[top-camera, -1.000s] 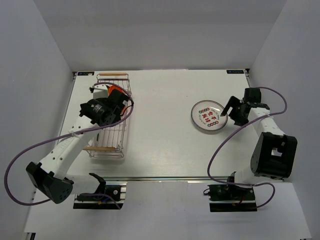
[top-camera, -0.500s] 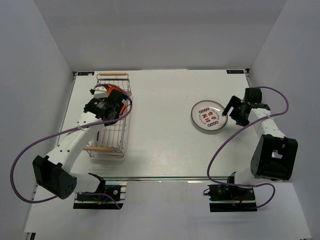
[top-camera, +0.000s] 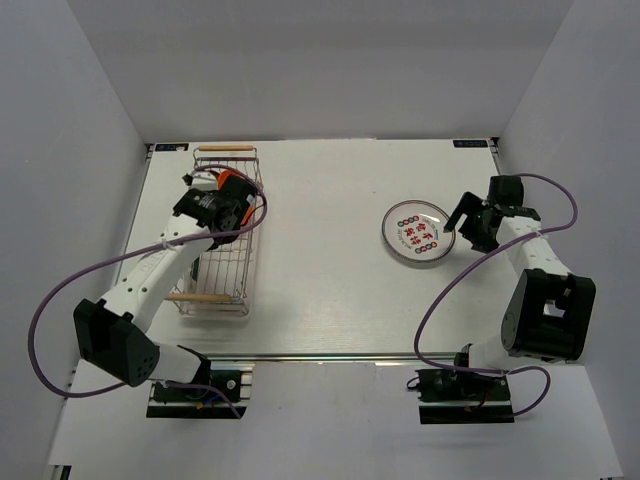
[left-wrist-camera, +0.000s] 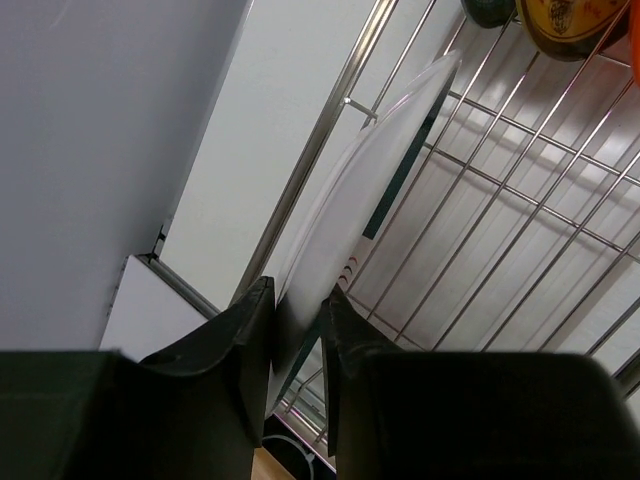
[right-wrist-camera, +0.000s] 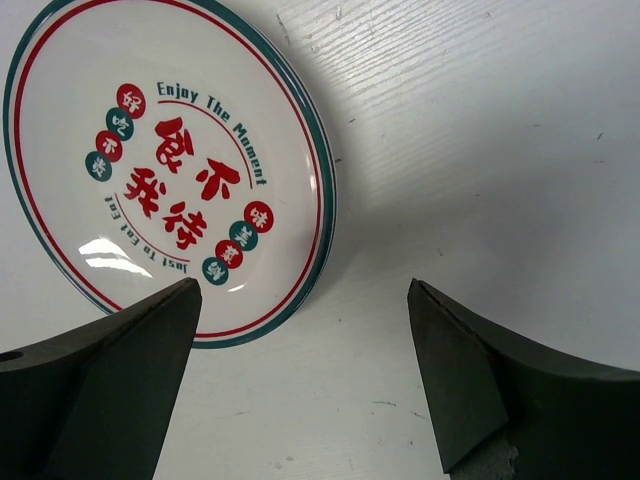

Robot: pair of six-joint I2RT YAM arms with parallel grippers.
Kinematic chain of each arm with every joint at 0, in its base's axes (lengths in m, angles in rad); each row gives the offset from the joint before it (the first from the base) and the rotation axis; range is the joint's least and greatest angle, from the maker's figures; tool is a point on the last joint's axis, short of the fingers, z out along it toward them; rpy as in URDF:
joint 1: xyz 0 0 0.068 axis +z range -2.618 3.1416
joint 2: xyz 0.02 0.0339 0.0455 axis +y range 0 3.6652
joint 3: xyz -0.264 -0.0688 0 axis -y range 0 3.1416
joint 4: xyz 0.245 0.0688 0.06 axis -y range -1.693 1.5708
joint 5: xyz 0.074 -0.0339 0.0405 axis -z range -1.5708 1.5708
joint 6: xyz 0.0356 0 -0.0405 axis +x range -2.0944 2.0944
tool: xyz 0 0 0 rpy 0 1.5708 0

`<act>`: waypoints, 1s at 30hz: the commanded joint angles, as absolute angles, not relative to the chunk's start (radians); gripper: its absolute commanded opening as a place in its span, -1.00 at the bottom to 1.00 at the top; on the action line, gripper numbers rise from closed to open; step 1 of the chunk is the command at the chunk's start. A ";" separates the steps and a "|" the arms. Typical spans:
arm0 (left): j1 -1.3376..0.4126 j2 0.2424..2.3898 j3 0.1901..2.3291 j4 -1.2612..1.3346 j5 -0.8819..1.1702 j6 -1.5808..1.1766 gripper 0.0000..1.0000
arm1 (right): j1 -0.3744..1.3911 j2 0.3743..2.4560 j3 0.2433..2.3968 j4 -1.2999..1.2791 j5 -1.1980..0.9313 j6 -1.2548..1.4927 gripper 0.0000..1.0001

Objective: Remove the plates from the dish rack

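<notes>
over at the left side of the counter [top-camera: 320, 300], the dish rack [top-camera: 222, 275] sits lengthwise with a wooden handle at its far end [top-camera: 222, 148] and another at its near end [top-camera: 205, 296]. the left arm reaches into the rack's far half, and its left gripper [left-wrist-camera: 298, 300] has the jaws closed narrow on the rim of a standing white plate [left-wrist-camera: 370, 180], one finger on each face. that plate stands on edge and leans against the rack's wires; a bit of red print shows low on its near face. beyond it in the rack i can see the edge of a yellow-brown plate [left-wrist-camera: 580, 25] and a darker teal one [left-wrist-camera: 490, 10] just beside it, and from above an orange-red plate [top-camera: 235, 183] shows next to the gripper.

across on the right half of the counter, well apart from the rack, a lettered plate [right-wrist-camera: 150, 170] lies flat, white with red characters and a green-red rim. the right gripper [right-wrist-camera: 302, 290] hovers just beside its right edge with the jaws spread wide, gripping nothing.
</notes>
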State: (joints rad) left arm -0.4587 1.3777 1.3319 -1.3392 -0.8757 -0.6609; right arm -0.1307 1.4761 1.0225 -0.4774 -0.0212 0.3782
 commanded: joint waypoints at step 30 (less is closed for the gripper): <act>-0.471 1.137 1.701 -1.148 -0.703 -0.412 -1.00 | -0.129 1.411 1.091 -0.526 -0.152 0.334 0.79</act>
